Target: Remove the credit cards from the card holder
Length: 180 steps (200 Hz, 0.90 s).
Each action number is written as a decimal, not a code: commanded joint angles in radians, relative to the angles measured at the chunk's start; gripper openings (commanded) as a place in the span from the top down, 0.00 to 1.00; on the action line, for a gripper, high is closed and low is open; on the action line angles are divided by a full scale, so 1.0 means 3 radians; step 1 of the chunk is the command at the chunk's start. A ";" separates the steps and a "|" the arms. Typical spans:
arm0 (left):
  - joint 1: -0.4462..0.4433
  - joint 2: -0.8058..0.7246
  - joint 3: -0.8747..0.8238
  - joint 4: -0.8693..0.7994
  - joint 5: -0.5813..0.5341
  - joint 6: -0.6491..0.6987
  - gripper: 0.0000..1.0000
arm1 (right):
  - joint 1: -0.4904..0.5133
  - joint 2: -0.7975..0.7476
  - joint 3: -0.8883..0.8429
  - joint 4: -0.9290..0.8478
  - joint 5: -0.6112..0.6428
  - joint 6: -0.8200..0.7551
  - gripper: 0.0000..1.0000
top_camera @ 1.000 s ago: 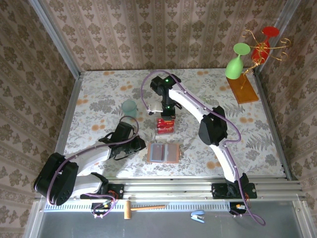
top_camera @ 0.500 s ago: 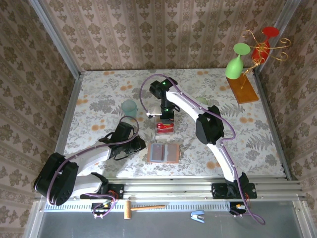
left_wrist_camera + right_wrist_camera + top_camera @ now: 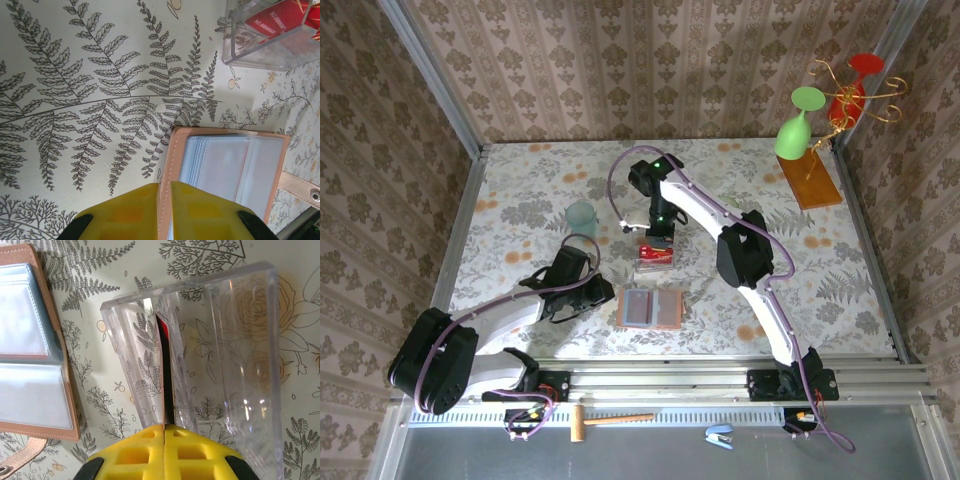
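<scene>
**A:** Any readable text?

**B:** One printed card (image 3: pixel 270 20) in the box (image 3: pixel 260 57) has white lettering on red. It's slightly tilted in the left wrist view and I can't read it. I can't make out a logo on the holder (image 3: pixel 652 309) or the box.

**A:** Counts?

**B:** One holder and one clear box, both on the worktop (image 3: pixel 520 200). The cards (image 3: pixel 655 255) are a red stack in the box. At least two red faces show in the left wrist view; I can't tell the exact count. Also one pale green cup (image 3: pixel 580 215), plus one green glass (image 3: pixel 798 125) and one red glass (image 3: pixel 850 85) at the far right corner. One hammer (image 3: pixel 610 419) and one stapler (image 3: pixel 720 434) lie on the near ledge by the arm bases.

**A:** Where's the holder?

**B:** It lies open and flat mid-worktop, near the box on the arm-base side and apart from it. The grey-blue sleeves face up. One strap (image 3: pixel 300 185) with a snap sticks out from one end.

**A:** Grippers?

**B:** The left gripper (image 3: pixel 165 189) is nearly shut just above the holder's tan edge, which shows between the yellow fingers. The right gripper (image 3: pixel 164 427) is over the box, fingers pressed together on one held card (image 3: pixel 164 365). That card is red, seen edge-on, standing between the box's clear walls.
</scene>
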 commanded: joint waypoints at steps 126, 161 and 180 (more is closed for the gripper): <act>0.0030 0.0030 0.0044 0.0013 0.0054 -0.0002 0.86 | -0.0119 0.0237 0.0460 -0.0260 -0.0140 0.0197 0.85; 0.0029 0.0068 0.0044 0.0070 0.0078 -0.0006 0.86 | -0.0117 0.0091 0.0457 -0.0128 0.0071 0.0312 0.78; 0.0025 0.0091 0.0047 0.0107 0.0095 -0.0012 0.86 | -0.0119 -0.0017 0.0408 -0.0057 0.0163 0.0387 0.77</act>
